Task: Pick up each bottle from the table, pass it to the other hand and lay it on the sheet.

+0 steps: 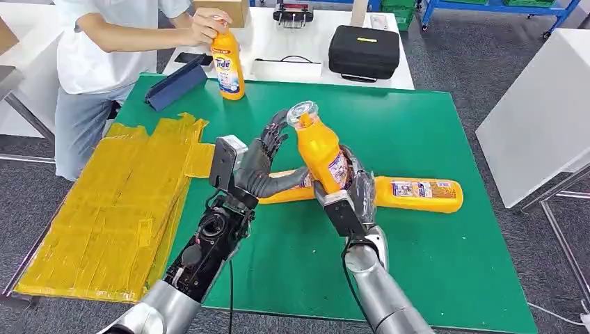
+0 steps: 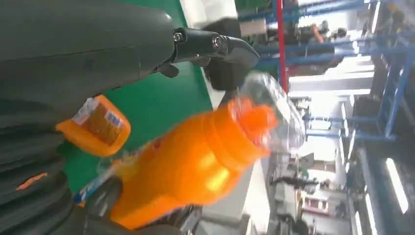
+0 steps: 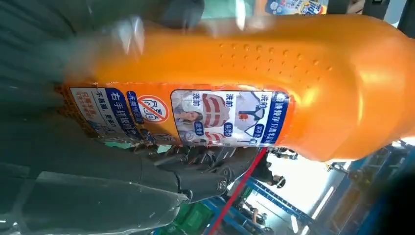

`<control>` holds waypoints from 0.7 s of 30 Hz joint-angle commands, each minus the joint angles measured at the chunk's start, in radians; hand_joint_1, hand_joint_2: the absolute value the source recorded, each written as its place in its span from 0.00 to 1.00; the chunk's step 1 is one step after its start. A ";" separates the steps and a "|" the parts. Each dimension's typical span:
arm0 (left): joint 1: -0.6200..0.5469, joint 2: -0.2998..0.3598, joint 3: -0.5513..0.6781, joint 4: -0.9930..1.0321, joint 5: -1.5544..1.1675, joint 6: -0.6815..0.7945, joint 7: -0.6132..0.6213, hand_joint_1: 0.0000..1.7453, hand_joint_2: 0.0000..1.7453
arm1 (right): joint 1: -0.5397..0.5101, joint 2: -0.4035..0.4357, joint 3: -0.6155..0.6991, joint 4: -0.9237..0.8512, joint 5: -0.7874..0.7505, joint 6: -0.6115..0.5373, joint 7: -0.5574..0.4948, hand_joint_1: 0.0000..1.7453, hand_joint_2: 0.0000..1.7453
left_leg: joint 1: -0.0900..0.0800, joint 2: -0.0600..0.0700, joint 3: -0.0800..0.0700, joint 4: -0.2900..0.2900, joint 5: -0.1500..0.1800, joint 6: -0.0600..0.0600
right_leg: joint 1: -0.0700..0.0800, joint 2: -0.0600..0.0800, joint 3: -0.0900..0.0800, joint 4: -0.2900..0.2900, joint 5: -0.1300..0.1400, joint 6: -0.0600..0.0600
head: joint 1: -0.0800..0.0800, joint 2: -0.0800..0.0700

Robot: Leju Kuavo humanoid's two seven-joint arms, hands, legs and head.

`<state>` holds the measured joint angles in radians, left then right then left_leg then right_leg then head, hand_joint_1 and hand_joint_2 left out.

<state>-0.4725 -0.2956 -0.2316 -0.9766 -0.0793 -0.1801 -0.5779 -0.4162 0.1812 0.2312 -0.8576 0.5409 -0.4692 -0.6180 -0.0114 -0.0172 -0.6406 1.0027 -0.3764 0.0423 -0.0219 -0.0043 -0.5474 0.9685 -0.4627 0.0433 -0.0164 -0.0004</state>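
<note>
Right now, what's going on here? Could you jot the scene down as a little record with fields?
Held bottle: orange bottle with clear cap, raised above the table, tilted
Right hand: grips the held bottle's lower body
Left hand: fingers apart beside the bottle, holding nothing
Lying bottles: two on the green table, one right of the hands, one partly hidden behind them
Yellow sheet: left side of the table, no bottle on it
Person: hand on an upright bottle at the far edge

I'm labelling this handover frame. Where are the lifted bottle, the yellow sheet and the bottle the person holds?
lifted bottle (image 1: 319,149), head view, on its orange body below the neck.
yellow sheet (image 1: 118,209), head view, on its bare middle.
person's bottle (image 1: 228,66), head view, on its label.
</note>
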 commanded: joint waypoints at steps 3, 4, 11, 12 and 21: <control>-0.007 0.027 -0.078 -0.019 -0.009 -0.062 0.026 0.00 1.00 | 0.000 -0.004 -0.013 -0.002 0.008 0.006 0.009 1.00 1.00 | 0.000 0.001 0.002 0.000 -0.001 -0.002 | 0.000 0.000 0.002 -0.001 -0.001 -0.001 | 0.000 0.000; -0.007 0.027 -0.078 -0.019 -0.009 -0.062 0.026 0.00 1.00 | 0.000 -0.004 -0.013 -0.002 0.008 0.006 0.009 1.00 1.00 | 0.001 0.002 0.003 0.000 -0.002 -0.003 | 0.001 0.001 0.004 -0.001 -0.002 -0.002 | 0.000 0.000; -0.033 0.024 -0.111 0.029 -0.052 -0.044 0.040 0.00 1.00 | 0.013 -0.005 -0.013 -0.022 0.011 0.007 0.018 1.00 1.00 | 0.001 0.001 0.003 0.000 -0.002 -0.003 | 0.001 0.001 0.004 -0.001 -0.001 -0.002 | 0.000 0.000; -0.041 0.020 -0.118 0.048 -0.060 -0.042 0.040 0.00 1.00 | 0.019 -0.006 -0.013 -0.029 0.013 0.006 0.021 1.00 1.00 | 0.001 0.000 0.002 0.000 -0.001 -0.002 | 0.001 0.000 0.002 -0.001 -0.001 -0.002 | 0.000 0.000; -0.086 -0.010 -0.153 0.128 -0.077 -0.026 0.042 0.00 1.00 | 0.043 -0.006 -0.016 -0.061 0.023 0.010 0.036 1.00 1.00 | 0.001 0.000 0.003 0.000 -0.001 -0.002 | 0.001 -0.001 0.003 -0.001 -0.001 -0.002 | 0.000 0.000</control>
<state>-0.4842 -0.3006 -0.3292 -0.9704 -0.1499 -0.2079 -0.5432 -0.3622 0.1808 0.2197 -0.9144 0.5577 -0.4684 -0.5878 -0.0114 -0.0170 -0.6407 1.0028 -0.3764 0.0423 -0.0222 -0.0043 -0.5479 0.9684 -0.4627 0.0433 -0.0164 -0.0004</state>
